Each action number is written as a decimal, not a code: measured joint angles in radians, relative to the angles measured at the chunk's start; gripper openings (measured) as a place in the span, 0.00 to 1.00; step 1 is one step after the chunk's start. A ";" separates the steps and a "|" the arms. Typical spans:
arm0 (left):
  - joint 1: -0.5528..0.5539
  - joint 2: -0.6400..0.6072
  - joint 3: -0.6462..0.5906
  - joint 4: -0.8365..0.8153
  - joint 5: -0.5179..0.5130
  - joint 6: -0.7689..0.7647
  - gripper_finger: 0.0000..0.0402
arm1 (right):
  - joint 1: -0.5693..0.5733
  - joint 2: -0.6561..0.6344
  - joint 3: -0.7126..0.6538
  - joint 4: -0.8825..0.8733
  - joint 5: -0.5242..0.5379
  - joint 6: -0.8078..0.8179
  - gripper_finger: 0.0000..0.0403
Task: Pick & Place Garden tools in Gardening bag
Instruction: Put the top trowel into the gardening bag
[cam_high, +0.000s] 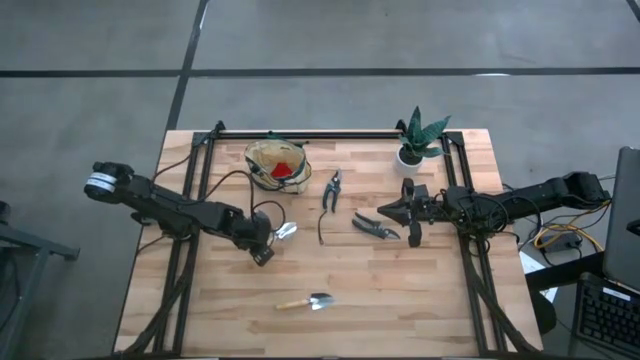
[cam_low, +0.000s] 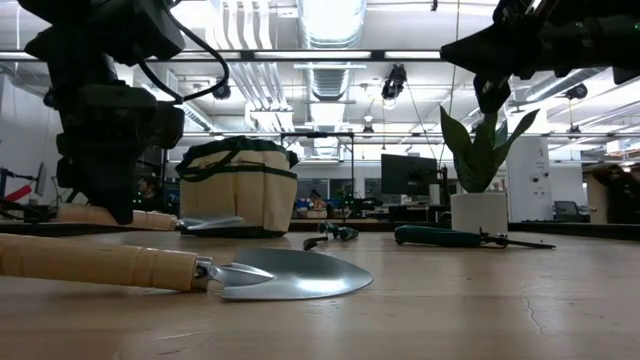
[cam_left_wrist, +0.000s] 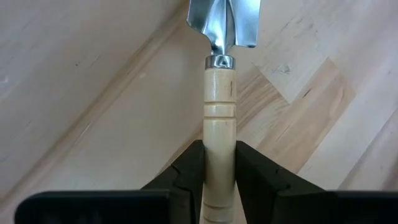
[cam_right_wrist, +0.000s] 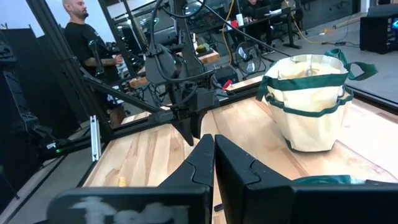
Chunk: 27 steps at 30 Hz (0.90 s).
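Trowel (cam_left_wrist: 221, 124) at centre-left of the overhead frame: handle clamped between the left gripper (cam_high: 262, 250) fingers (cam_left_wrist: 186, 180), blade (cam_high: 286, 230) pointing right. Bag (cam_high: 277, 166) sits above it. Second trowel (cam_high: 305, 301) lies at lower centre. Right gripper (cam_high: 413, 215), fingers together, hovers beside shears (cam_high: 375, 227).

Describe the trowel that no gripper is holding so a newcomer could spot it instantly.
Start at the gardening bag at the table's far edge, then come straight toward the near edge. The loose trowel lies there alone on bare wood. The other trowel sits mid-table, its wooden handle between the left gripper fingers.
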 joint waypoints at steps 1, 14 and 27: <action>0.000 0.000 0.000 0.000 0.000 0.000 0.20 | 0.000 0.000 0.000 0.000 0.000 0.001 0.02; -0.001 -0.012 0.035 0.001 0.011 -0.001 0.20 | 0.000 0.000 0.000 0.000 0.000 0.000 0.02; 0.054 -0.137 0.168 -0.084 -0.025 0.059 0.20 | 0.000 0.000 0.000 -0.001 0.000 -0.004 0.02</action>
